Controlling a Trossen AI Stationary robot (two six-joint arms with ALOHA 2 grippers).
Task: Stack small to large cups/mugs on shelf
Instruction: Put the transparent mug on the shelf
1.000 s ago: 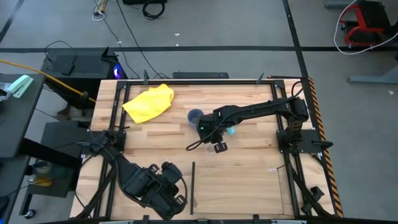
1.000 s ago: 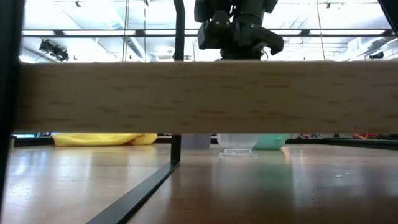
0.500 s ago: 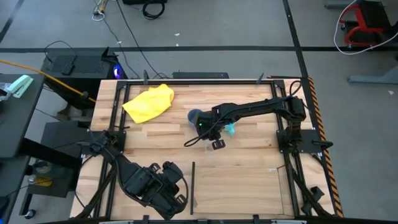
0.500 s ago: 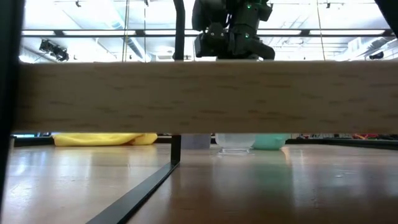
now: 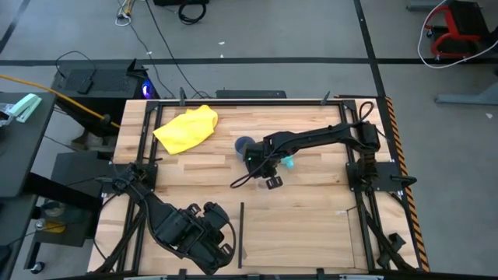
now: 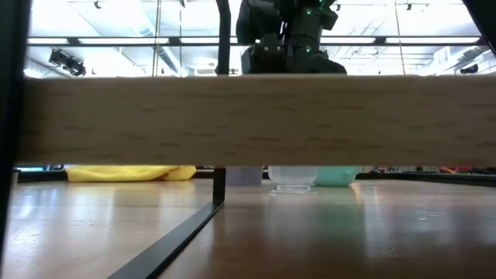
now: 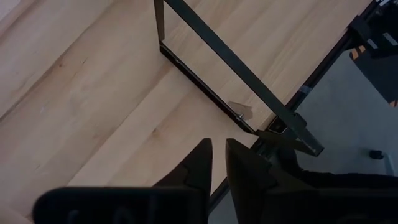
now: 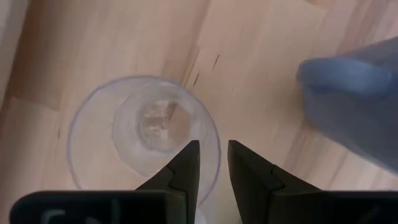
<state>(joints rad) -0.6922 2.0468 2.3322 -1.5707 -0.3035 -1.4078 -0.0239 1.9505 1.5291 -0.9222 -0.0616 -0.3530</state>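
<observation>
The tiny clear cup (image 8: 146, 134) stands upright on its base on the wood table, with the grey-blue mug (image 5: 243, 145) beside it and the cyan mug (image 5: 289, 162) on its other side. All three show under the plank in the low view: the clear cup (image 6: 293, 178), the grey-blue mug (image 6: 244, 177), the cyan mug (image 6: 338, 177). My right gripper (image 8: 212, 163) hangs over the clear cup's rim, fingers pointing down with a narrow gap, touching nothing. In the high view the right gripper (image 5: 263, 162) hides the cup. My left gripper (image 7: 217, 155) is shut and empty at the table's near edge.
A yellow cloth (image 5: 187, 127) lies at the table's far left. A thin black divider bar (image 5: 242, 233) edges the light-wood shelf section (image 5: 299, 233) at the near right. A wood plank (image 6: 248, 120) crosses the low view and hides my right gripper's fingertips there.
My right gripper has shifted a little toward the table's left, staying over the clear cup. The cups and mugs have not moved.
</observation>
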